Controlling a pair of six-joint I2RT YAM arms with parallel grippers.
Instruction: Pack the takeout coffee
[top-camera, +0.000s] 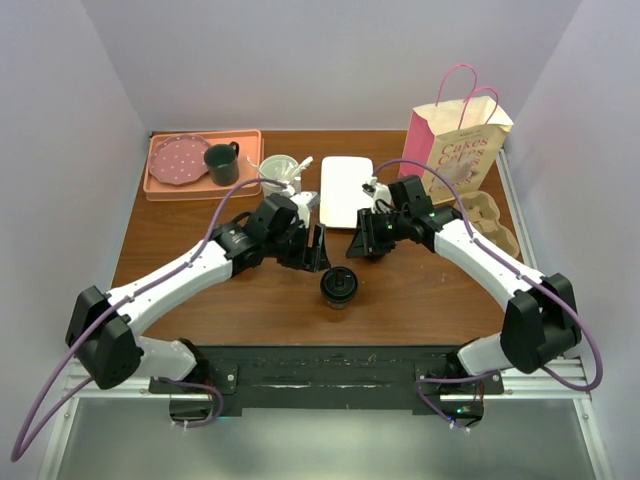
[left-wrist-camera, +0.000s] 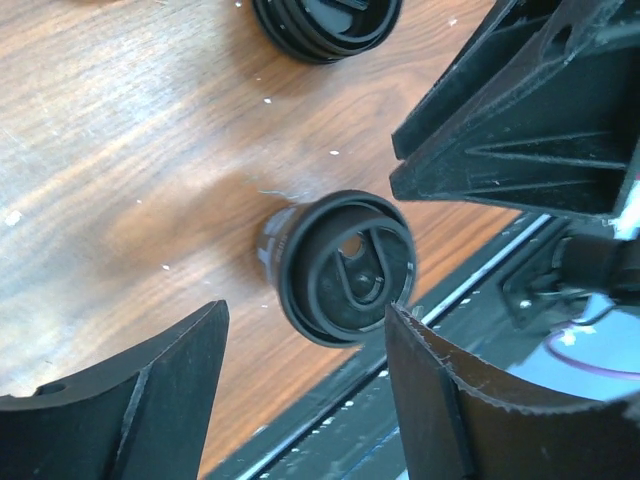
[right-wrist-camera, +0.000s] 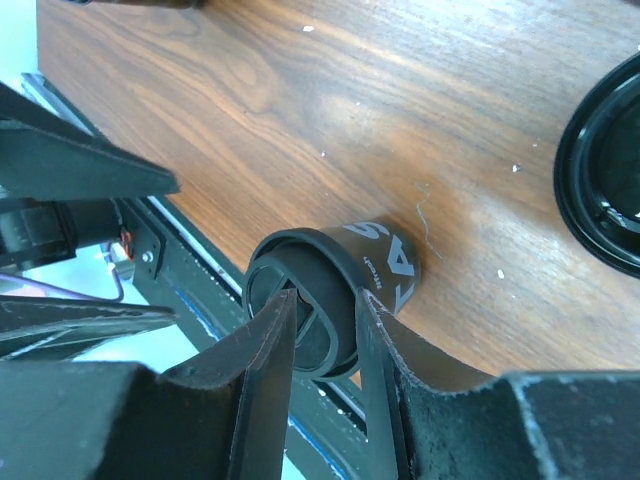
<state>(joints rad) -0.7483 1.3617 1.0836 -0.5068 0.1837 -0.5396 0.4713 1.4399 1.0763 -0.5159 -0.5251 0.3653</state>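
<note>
The cup (top-camera: 339, 287), black with its lid on, stood upright on the bench (top-camera: 200, 290), midway between the arms and near the front edge. Neither tool touched it.

The left tool (top-camera: 318, 255) hung just behind the cup and a little to its left. Its jaws were wide apart and empty. In the left wrist view the cup showed between and beyond the two fingers (left-wrist-camera: 130, 400).

The right tool (top-camera: 358, 245) hung just behind the cup on the other side, close to the left tool. Its jaws were only a narrow gap apart, with nothing clamped. The cup's lid showed through that gap in the right wrist view.

A loose black lid (left-wrist-camera: 325, 25) lay flat on the bench near the cup. Farther back were a white dish (top-camera: 345, 190), a pink bag (top-camera: 455, 150) standing at the right rear, a cardboard carrier (top-camera: 490, 220) beside it, and a tray (top-camera: 160, 188) at the left rear holding a mug (top-camera: 222, 163).
</note>
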